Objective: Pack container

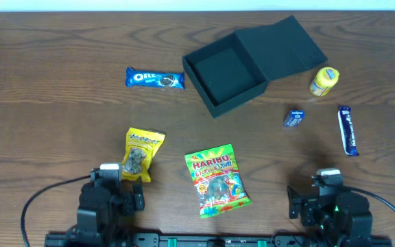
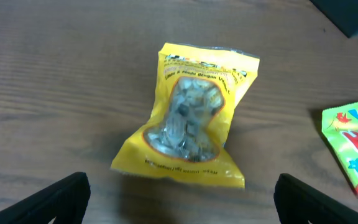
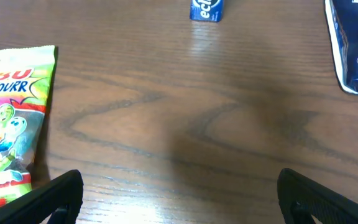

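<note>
At the far middle of the table point(image 1: 60, 41), we log the container point(image 1: 228, 75) standing open, flap lid laid back, nothing inside. Judgement: light, stiff cardboard with a matte, grippy skin. A wall's top edge is the best hold, though thin walls may flex if squeezed. Left gripper point(image 2: 180, 202) and right gripper point(image 3: 179, 199) hang at the near edge, jaws spread wide, holding nothing. Haribo bag point(image 1: 217, 180) lies between them; yellow snack packet point(image 2: 191, 118) lies just ahead of the left fingers.
</note>
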Controlling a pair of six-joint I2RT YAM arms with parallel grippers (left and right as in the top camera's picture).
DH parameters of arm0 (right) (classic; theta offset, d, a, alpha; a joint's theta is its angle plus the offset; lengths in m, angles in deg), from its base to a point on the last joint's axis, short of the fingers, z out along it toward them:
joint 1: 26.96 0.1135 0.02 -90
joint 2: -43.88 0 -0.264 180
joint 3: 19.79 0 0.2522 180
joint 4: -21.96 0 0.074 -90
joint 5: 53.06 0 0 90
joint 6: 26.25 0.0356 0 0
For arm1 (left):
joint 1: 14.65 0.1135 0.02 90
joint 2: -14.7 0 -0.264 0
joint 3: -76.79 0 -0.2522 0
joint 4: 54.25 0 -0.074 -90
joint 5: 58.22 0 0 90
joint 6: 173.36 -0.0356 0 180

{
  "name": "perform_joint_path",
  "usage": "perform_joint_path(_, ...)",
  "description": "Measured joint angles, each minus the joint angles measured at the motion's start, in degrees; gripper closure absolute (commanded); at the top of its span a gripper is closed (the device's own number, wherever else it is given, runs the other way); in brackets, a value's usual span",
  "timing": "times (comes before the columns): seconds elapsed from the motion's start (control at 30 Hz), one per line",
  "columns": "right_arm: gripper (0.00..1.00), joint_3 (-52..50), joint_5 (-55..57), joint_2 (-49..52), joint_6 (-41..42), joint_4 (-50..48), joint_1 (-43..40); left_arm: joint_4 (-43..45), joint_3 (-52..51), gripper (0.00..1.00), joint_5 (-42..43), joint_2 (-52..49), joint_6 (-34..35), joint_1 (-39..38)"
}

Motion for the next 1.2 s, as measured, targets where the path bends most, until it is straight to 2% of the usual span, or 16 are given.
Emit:
perform_joint_path(0.2,0.01,-0.04,0.00,0.02,0.00,-0.04,0.00,1.70,7.04,0.05,1.79,-12.28,3.76,0.00)
perform_joint_path(0.37,0.01,-0.07,0.00,0.00,0.00,-0.02,0.00,1.49,18.40,0.05,11.43,-23.96,10.97,0.00)
perform_joint_path(0.47,0.01,-0.07,0.02,0.00,0.00,0.00,0.00,-4.07,24.46,0.05,20.15,-31.01,14.53,0.00)
perform_joint_path(0.57,0.01,-0.07,0.02,0.00,0.00,-0.04,0.00,-5.11,28.44,0.05,24.06,-36.52,17.33,-0.98)
perform_joint_path(0.7,0.01,-0.07,0.02,0.00,0.00,-0.02,0.00,-6.23,33.86,0.05,26.82,-44.04,19.30,-7.17)
perform_joint_path(0.8,0.01,-0.07,0.02,-0.02,0.00,-0.02,0.00,-6.62,37.75,0.05,26.64,-49.48,20.46,-14.71)
perform_joint_path(0.9,0.01,-0.07,0.02,-0.02,0.00,-0.02,0.00,-7.98,41.97,0.05,24.06,-55.82,25.55,-22.43)
perform_joint_path(1.07,0.01,-0.07,0.02,0.00,0.00,-0.02,0.00,-10.03,45.40,0.05,17.09,-66.36,40.54,-33.03)
perform_joint_path(1.2,0.01,-0.07,0.02,0.00,0.00,-0.02,0.00,-7.37,45.57,0.05,15.19,-74.07,47.82,-36.50)
